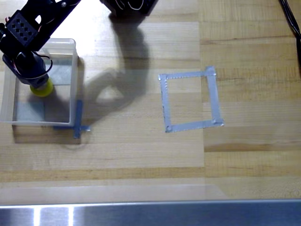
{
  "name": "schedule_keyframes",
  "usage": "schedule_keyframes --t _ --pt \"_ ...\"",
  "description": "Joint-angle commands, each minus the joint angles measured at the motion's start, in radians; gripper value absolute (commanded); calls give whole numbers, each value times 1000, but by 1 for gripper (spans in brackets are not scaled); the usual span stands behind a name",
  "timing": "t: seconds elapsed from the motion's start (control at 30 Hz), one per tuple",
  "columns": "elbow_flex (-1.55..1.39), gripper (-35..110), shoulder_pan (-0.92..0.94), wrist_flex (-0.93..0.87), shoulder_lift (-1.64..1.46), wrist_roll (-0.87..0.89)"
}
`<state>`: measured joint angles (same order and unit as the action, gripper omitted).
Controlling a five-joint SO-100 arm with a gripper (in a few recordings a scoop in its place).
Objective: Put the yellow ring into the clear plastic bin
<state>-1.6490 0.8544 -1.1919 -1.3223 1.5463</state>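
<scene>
The clear plastic bin (73,80) stands at the far left of the wooden table in the overhead view, grey tape patches showing through its bottom. The black arm reaches down into it from the upper left. The yellow ring (42,89) shows just below the gripper (38,84), over the bin's inside and partly hidden by the gripper's black body. The fingers are hidden by that body, so I cannot tell whether they hold the ring or whether it rests on the bin's floor.
A grey tape square outline (190,100) lies on the table right of centre. Blue tape marks (77,123) sit at the bin's lower right corner. A metal strip (150,214) runs along the bottom edge. A black cable (291,19) crosses the top right corner.
</scene>
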Motion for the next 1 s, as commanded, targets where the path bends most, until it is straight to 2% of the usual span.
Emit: schedule_keyframes --t 0.0,0.3,0.63,0.97 --pt "-17 0 8 35 -49 12" --pt "-49 1 8 97 -64 12" --pt "-43 21 -6 98 -66 12" --pt "-46 22 -8 83 -258 12"
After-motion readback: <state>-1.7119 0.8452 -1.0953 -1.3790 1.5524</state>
